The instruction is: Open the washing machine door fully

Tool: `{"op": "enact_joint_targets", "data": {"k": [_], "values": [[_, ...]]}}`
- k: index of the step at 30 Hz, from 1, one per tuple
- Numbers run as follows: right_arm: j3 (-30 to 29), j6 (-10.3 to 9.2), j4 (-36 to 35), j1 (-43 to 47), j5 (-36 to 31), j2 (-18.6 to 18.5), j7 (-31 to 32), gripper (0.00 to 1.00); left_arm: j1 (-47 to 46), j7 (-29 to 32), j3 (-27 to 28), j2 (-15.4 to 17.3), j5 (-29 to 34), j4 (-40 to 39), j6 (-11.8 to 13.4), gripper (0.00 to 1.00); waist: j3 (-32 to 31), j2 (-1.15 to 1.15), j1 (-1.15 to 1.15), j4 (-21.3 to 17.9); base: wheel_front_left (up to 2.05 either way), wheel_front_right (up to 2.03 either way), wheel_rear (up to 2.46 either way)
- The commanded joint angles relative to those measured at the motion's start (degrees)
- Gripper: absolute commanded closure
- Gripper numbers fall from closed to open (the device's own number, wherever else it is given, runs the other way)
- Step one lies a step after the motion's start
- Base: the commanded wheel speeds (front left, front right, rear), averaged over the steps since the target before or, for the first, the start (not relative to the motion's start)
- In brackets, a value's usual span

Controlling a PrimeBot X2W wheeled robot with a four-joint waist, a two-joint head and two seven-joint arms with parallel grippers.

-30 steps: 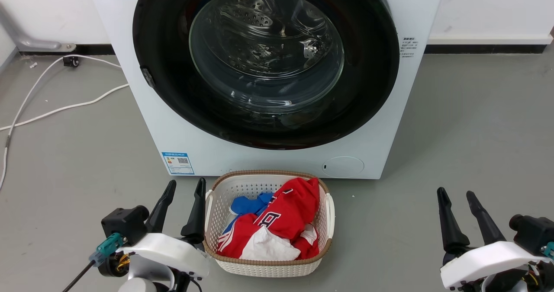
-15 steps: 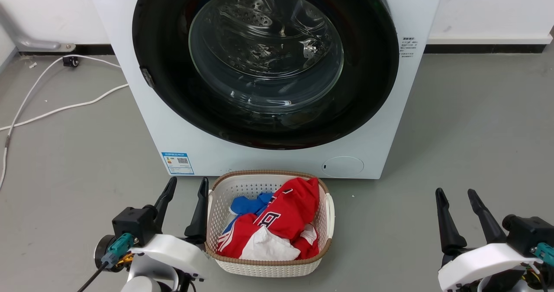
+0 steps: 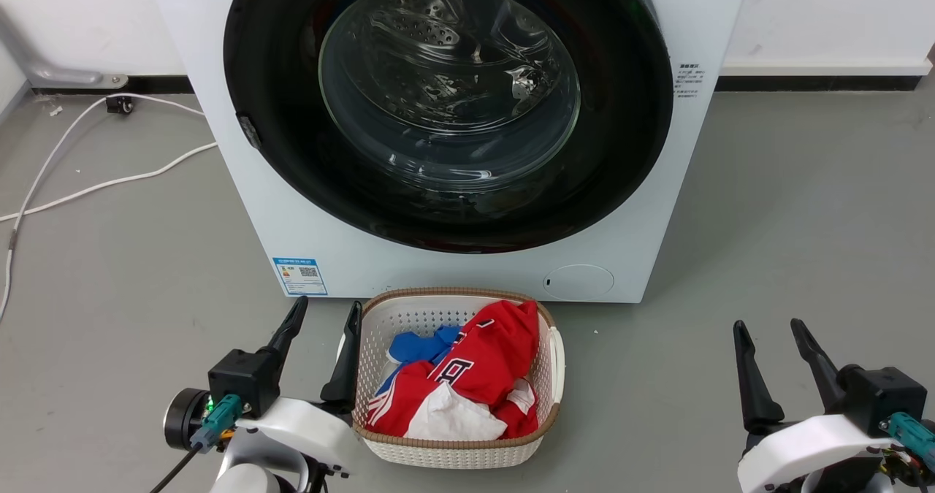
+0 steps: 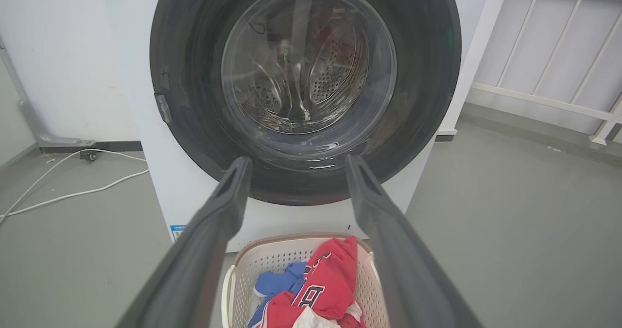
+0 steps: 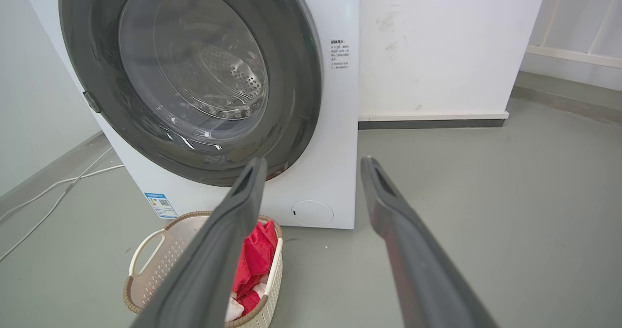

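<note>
My head camera looks forward and down from above at the big white front-loading washing machine [image 3: 292, 223], cropping its top, with the white perforated plastic laundry basket [image 3: 409, 318] low at centre. My left wrist camera sits lower and faces the large round glossy black door [image 4: 187, 75] almost square-on. My right wrist camera views it obliquely from the right. All three share door and basket.
</note>
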Motion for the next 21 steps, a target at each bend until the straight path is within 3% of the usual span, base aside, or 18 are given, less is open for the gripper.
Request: {"op": "enact_joint_targets", "data": {"k": [1, 21], "values": [[-0.1, 0.12, -0.1, 0.4, -1.6, 0.1, -0.4, 0.0, -1.0, -0.6, -0.1, 0.3, 1.3, 0.3, -0.3, 0.0, 0.0, 0.0, 0.0, 0.1, 0.0, 0.0, 0.0], [-0.4, 0.08, 1.0, 1.0, -5.3, 0.1, -2.7, 0.0, -1.7, -2.4, -0.9, 0.6, 5.1, 3.7, 0.1, 0.0, -0.6, 0.0, 0.0, 0.4, 0.0, 0.0, 0.0]]}}
